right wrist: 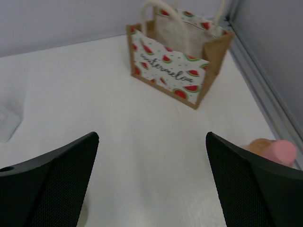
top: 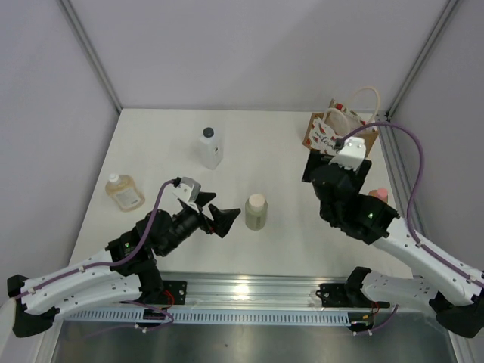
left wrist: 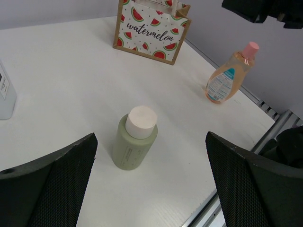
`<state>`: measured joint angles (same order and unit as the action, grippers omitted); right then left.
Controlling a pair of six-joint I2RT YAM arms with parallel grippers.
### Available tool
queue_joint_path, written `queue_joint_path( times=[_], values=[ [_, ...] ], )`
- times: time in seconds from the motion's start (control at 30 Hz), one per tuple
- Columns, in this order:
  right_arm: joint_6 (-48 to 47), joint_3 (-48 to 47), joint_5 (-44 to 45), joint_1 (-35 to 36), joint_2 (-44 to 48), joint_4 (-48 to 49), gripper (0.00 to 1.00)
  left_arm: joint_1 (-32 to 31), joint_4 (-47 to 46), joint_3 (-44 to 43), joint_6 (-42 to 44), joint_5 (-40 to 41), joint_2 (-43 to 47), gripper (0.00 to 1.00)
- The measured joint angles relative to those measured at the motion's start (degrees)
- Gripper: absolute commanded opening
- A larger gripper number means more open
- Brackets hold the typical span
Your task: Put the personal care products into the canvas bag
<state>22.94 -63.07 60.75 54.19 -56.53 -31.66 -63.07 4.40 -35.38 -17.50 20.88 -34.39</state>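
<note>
My left gripper (top: 223, 208) hangs open just left of the beige cylinder with a cream cap (top: 256, 212). In the left wrist view that bottle (left wrist: 135, 144) stands upright ahead of the black fingers (left wrist: 47, 179), nearer the left one and untouched. A white bottle with a black cap (top: 210, 147) stands mid-table, and an amber flask (top: 124, 192) stands at the left. The orange bottle with a pink cap (left wrist: 226, 78) stands by the right edge. My right gripper (top: 336, 170) is open and empty, facing the canvas bag (right wrist: 175, 71), which stands upright at the back right (top: 336, 132).
The white table (top: 174, 249) ends in a metal rail along the near edge (top: 249, 291). Grey walls close in the back and both sides. The right arm's body covers most of the orange bottle (top: 378, 194) in the top view.
</note>
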Motion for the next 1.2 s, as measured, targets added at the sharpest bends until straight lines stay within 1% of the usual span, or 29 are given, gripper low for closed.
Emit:
queue_joint_path(
  times=[0.13,0.2,0.3,0.43,0.57,0.7,0.8,1.03,1.2],
  values=[
    [2.78,0.22,-2.40,-15.43,0.37,-5.07,0.99,0.00,0.00,0.00,0.07,1.01,-0.11,0.99],
    [3.65,2.62,-4.37,-22.97,1.33,-6.32,0.99,0.00,0.00,-0.02,0.07,1.36,-0.22,0.99],
    [4.09,6.93,-7.69,-28.26,4.50,-7.76,0.99,0.00,0.02,-0.02,0.09,1.33,-0.63,0.99],
    [4.33,9.31,-9.22,-31.15,7.67,-8.17,0.99,0.00,0.04,-0.02,0.09,1.29,-0.96,0.99],
    [4.42,11.30,-10.38,-34.56,7.45,-7.23,1.00,0.00,0.07,-0.02,0.09,1.29,-0.85,0.99],
    [4.33,15.45,-14.84,-39.71,6.14,-4.48,0.99,0.00,0.07,-0.02,0.09,1.29,-0.85,0.99],
    [3.98,18.75,-17.90,-42.23,5.51,-2.34,0.99,0.00,0.07,-0.02,0.09,1.29,-0.85,0.99],
    [1.86,23.91,-22.64,-44.39,4.55,3.87,0.99,0.00,0.07,-0.02,0.09,1.29,-0.85,0.99],
    [-0.57,26.34,-26.10,-45.07,4.44,8.33,0.95,0.00,0.07,-0.02,0.11,1.31,-0.85,0.99]
  ],
)
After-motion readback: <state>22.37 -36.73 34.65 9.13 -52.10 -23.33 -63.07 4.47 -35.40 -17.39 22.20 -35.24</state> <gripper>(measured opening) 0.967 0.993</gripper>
